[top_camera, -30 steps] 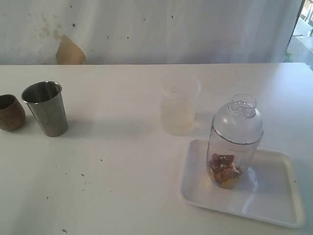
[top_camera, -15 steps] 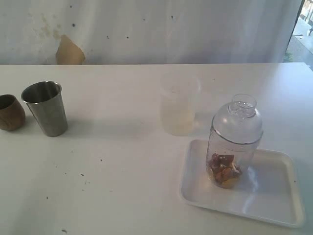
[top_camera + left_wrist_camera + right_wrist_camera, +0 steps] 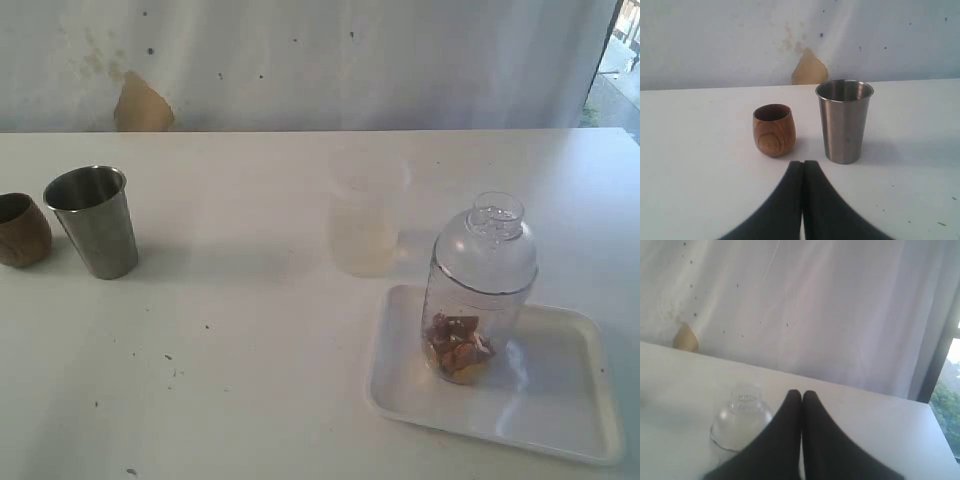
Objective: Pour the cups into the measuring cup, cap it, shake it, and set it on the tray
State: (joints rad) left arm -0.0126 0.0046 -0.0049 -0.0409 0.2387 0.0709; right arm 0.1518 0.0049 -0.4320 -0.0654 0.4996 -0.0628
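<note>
**Capped measuring cup stands on tray; both end effectors closed**

Seen from the exterior view, the measuring cup stands upright on the left part of the tray, in the lower right of the frame; a clear domed lid sits on its mouth; brown pieces lie heaped in its rounded bottom. The tray lies flat on the white counter.

The frosted cup stands upright on the counter near the centre of the frame, just beyond the tray's far left corner and apart from the measuring cup. At the left of the frame the steel cup stands upright, mouth up; the wooden cup sits just beside it, cut by the frame's left edge, with a narrow gap between the two.

The left wrist view shows the left end effector with its two dark fingers pressed together, gripping nothing; the tips point toward the gap between the wooden cup and the steel cup, well short of both and touching neither. The right wrist view shows the right end effector closed in the same way and empty; the lid appears blurred just beside its fingers.

A pale wall with a tan stain runs behind the counter; a strip of window shows in the upper right of the exterior frame.
</note>
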